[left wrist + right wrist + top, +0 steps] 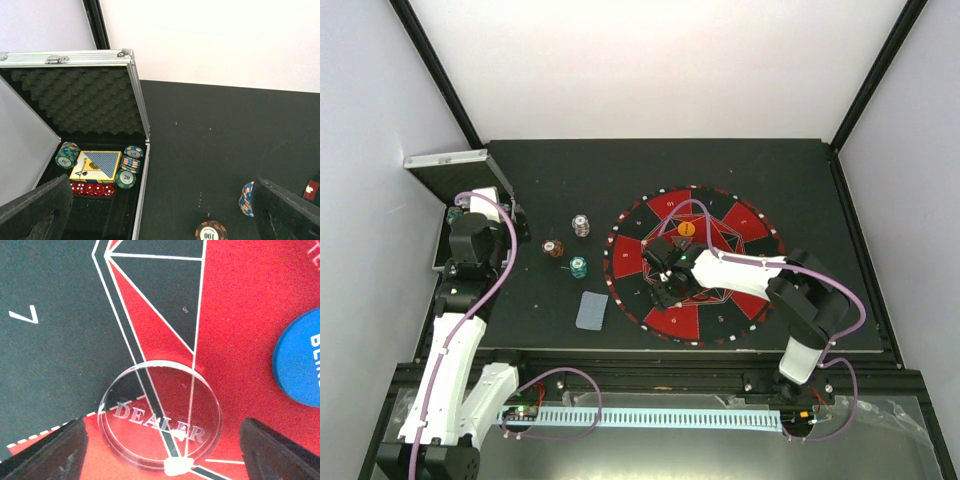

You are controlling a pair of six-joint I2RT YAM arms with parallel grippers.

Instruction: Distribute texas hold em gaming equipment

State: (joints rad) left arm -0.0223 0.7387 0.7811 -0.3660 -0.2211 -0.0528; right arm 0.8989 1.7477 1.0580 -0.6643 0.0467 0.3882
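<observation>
Three chip stacks (pixel 553 248) stand on the bare tabletop (pixel 770 170) between the open case (pixel 445 165) and the round mat (pixel 740 225), with a grey-blue card (pixel 591 310) nearer the arms. Open room runs to the far edge. Reaching leftward over the mat's middle, the right end effector (pixel 164 425) is spread either side of a clear dealer button (pixel 160 405) lying flat, with no contact visible; a blue button (pixel 300 360) lies near. By the case, the left end effector (pixel 161 200) is spread wide, holding nothing.

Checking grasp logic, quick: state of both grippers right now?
Left gripper: open, empty.
Right gripper: open, straddling the clear DEALER button, not gripping it.
</observation>
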